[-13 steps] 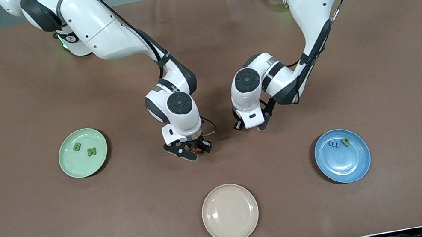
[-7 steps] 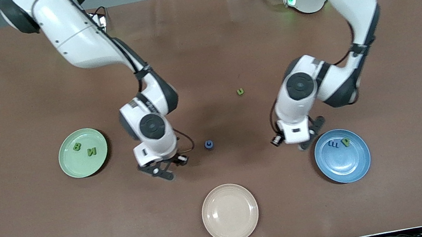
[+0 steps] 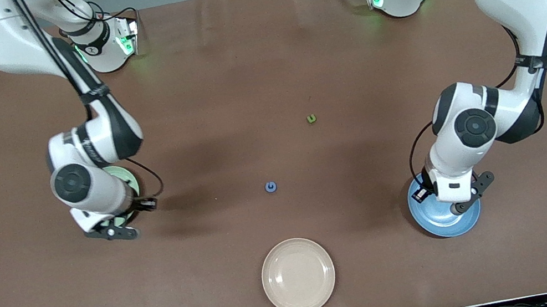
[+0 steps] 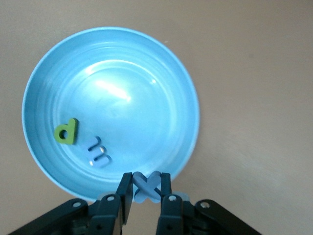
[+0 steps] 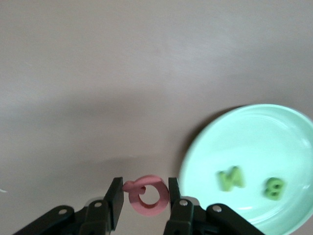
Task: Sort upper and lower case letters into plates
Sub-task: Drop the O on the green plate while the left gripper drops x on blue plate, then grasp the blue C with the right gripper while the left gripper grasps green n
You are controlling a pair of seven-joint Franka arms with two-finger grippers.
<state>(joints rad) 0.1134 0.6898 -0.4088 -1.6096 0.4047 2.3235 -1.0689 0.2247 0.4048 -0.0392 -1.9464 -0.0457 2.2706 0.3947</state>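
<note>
now the left end effector (image 4: 145,196) is gripping a blue x letter (image 4: 146,186) over the blue plate (image 3: 446,224) at lower right of the front frame, while the right end effector (image 5: 145,201) is clamping a pink ring-shaped letter (image 5: 145,195) beside the pale green plate (image 5: 254,161) at mid left.

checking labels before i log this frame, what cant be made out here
- Front view: both arms cover most of the green plate and blue plate, hiding the letters in them.
- Front view: the left hand and right hand are hidden under their wrists; the held blue x and pink letter show only in the wrist views.
- Front view: loose green letter and blue letter are too small to read.
- Right wrist view: green plate cut off by the edge.
</note>
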